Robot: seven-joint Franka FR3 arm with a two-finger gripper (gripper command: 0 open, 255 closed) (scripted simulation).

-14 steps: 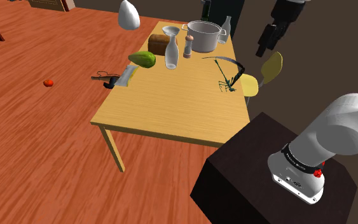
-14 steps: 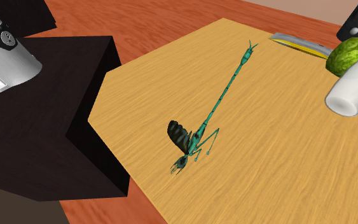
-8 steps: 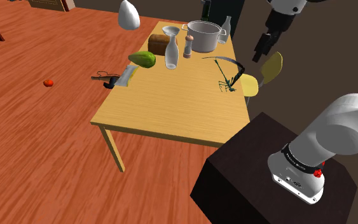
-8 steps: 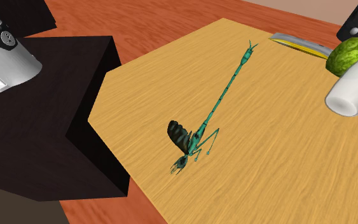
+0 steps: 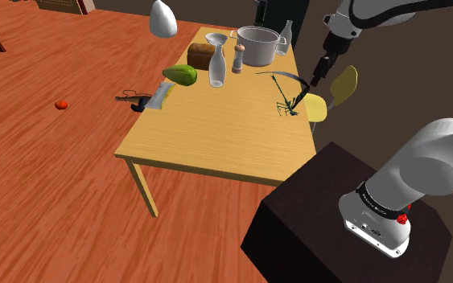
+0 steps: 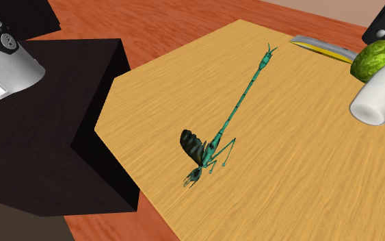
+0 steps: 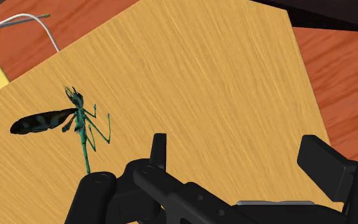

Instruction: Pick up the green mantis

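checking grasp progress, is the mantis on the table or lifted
On the table: the mantis lies flat on its wood, and the open gripper holds nothing.

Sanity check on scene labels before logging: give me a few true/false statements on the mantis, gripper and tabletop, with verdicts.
1. The teal-green, dark-winged mantis lies on the light wooden table. True.
2. The all-black two-finger gripper is shut on the mantis. False: its fingers stand apart and hold nothing.
3. A grey metal pot stands on the table. True.
4. The bumpy green fruit lies on the floor. False: it is on the table.
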